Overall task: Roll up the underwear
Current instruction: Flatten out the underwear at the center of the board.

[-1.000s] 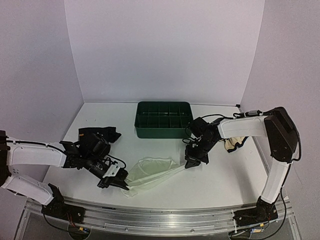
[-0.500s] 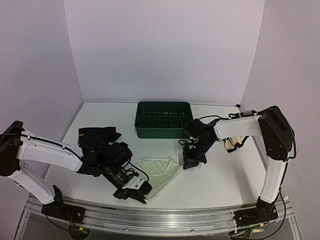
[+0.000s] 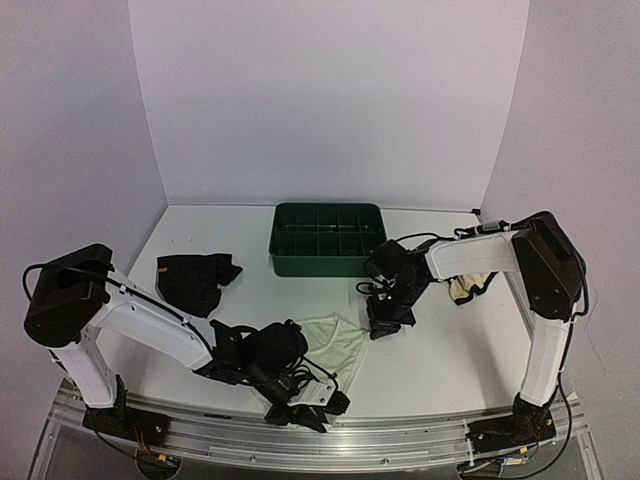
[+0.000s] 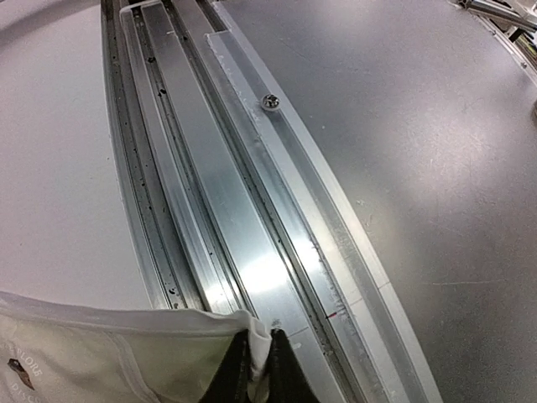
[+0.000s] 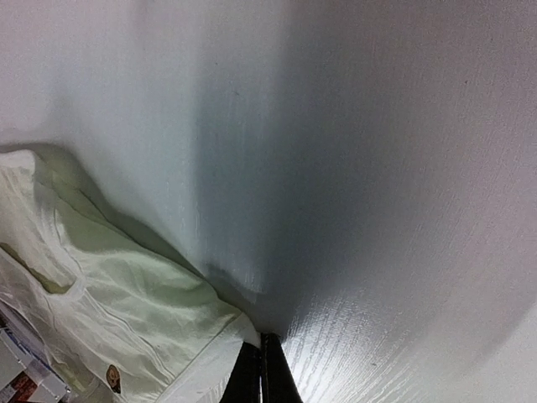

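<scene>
Cream underwear (image 3: 334,340) spans between left tool (image 3: 310,406) and right tool (image 3: 384,323), both gripping.

Premises were a robotics laboratory test cell: plain pale enclosure walls (image 3: 330,100) on the left, right and far sides, a bare white table (image 3: 460,355), and a slotted aluminium mounting rail (image 3: 400,437) along the near edge.

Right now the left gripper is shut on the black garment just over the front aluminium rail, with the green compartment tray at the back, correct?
No. The left gripper is shut on the cream underwear, not the black garment; the left wrist view shows it, over the aluminium rail. The green compartment tray is at the back.
</scene>
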